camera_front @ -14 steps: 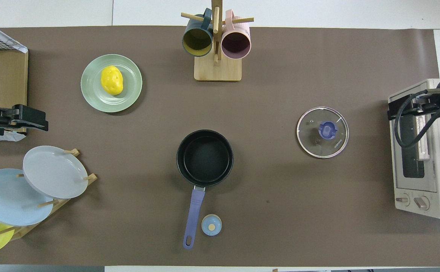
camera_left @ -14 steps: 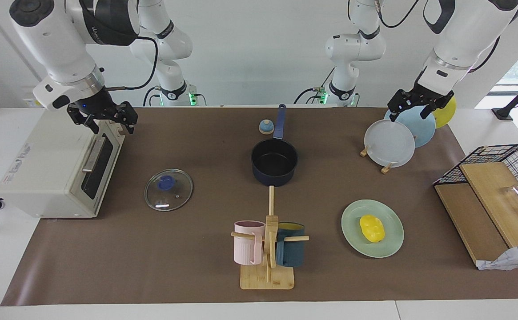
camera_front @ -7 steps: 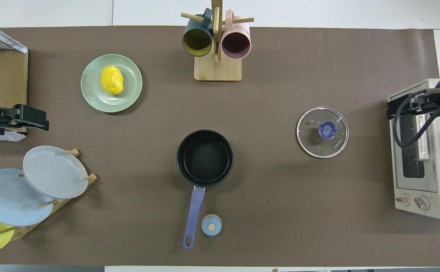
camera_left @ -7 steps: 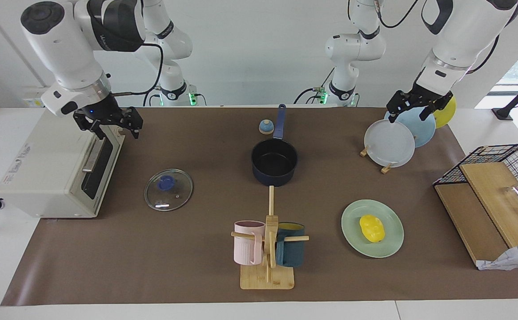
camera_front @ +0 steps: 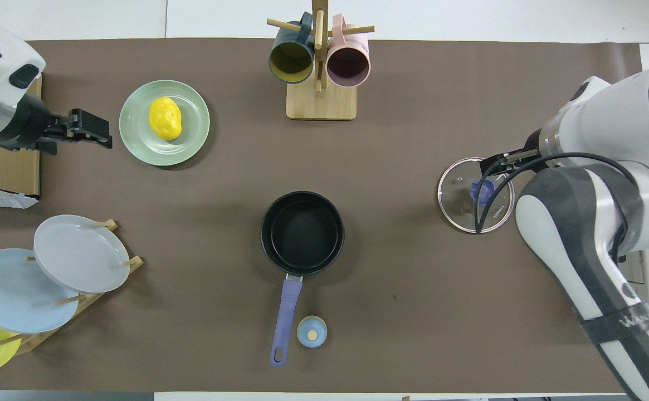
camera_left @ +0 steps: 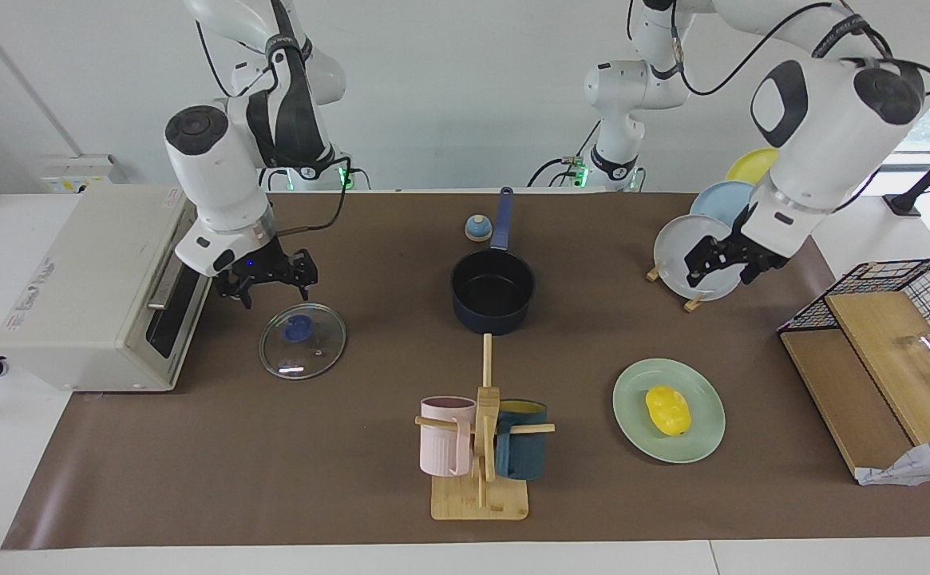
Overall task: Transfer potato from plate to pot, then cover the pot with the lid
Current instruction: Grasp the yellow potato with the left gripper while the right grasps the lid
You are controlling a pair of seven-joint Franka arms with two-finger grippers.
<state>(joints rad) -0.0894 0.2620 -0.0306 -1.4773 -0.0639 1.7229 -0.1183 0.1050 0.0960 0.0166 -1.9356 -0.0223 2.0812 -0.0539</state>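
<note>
Lumpy yellow plastic potato (camera_left: 668, 410) on mint-green round plate (camera_left: 704, 439); left gripper (camera_left: 718, 261) raised above the brown mat near the plate, empty, jaws parted; right gripper (camera_left: 267, 278) over clear glass lid (camera_left: 302, 341), grip unclear.

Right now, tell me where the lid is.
The lid lies flat on the mat beside the toaster oven, toward the right arm's end of the table, apart from the pot.

potato (camera_left: 668, 410) on plate (camera_left: 704, 439); pot (camera_left: 492, 291) mid-table; lid (camera_left: 302, 341) flat toward right arm's end.
</note>
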